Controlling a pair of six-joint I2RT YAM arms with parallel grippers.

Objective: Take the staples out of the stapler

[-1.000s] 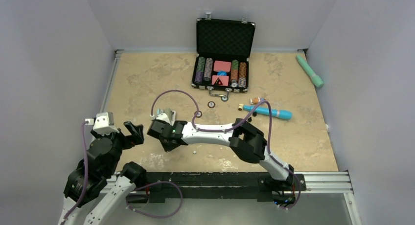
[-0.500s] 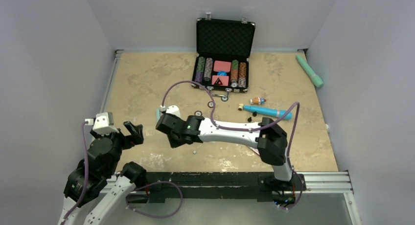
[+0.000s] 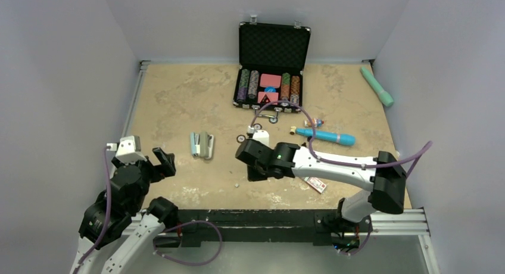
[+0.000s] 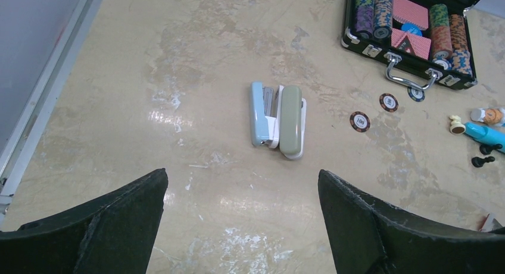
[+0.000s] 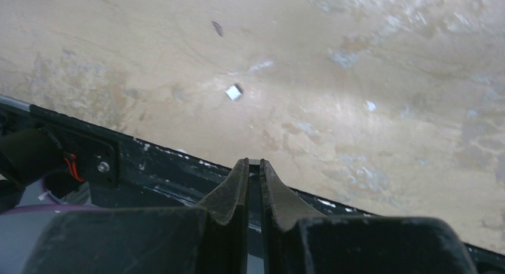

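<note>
**Top external view**
- Two staplers, one pale blue and one olive: lie side by side on the tabletop (image 3: pixel 178 95), in the left half, well apart from both grippers.
- Left gripper (image 3: pixel 164 161): near the left front corner, jaws spread wide, holding nothing.
- Right gripper (image 3: pixel 251 171): right of the staplers, pointed down towards the near edge; its jaws are not legible from this angle.
- White fragment (image 3: pixel 237 183): alone on the tabletop, just beside the right gripper.
- Poker chip case (image 3: pixel 273 65): open at the far side, lid upright, chips in rows.
- Loose poker chips (image 3: pixel 241 139): in front of the case.
- Blue cylinder (image 3: pixel 326 135), small figurine (image 3: pixel 314 122), green cylinder (image 3: pixel 376 86): right half.
- Red-patterned card (image 3: pixel 315 183): beneath the right forearm.

**Left wrist view**
- Staplers (image 4: pixel 277 120): centre of view; pale blue one and olive one lie side by side, a white part between and under them.
- Left gripper (image 4: pixel 241 226): fingers (image 4: pixel 113 220) stand far apart at the lower corners, nothing between them.
- Case (image 4: pixel 411 36), three loose chips (image 4: pixel 359 121), and black pawns (image 4: pixel 483 161) to the right.

**Right wrist view**
- Right gripper (image 5: pixel 253 167): fingers brought almost together, only a narrow slit left; whether anything thin is pinched cannot be told.
- White fragment (image 5: pixel 233 92): on bare tabletop beyond the fingertips.
- Black rail (image 5: pixel 149 161): along the near edge.
</note>
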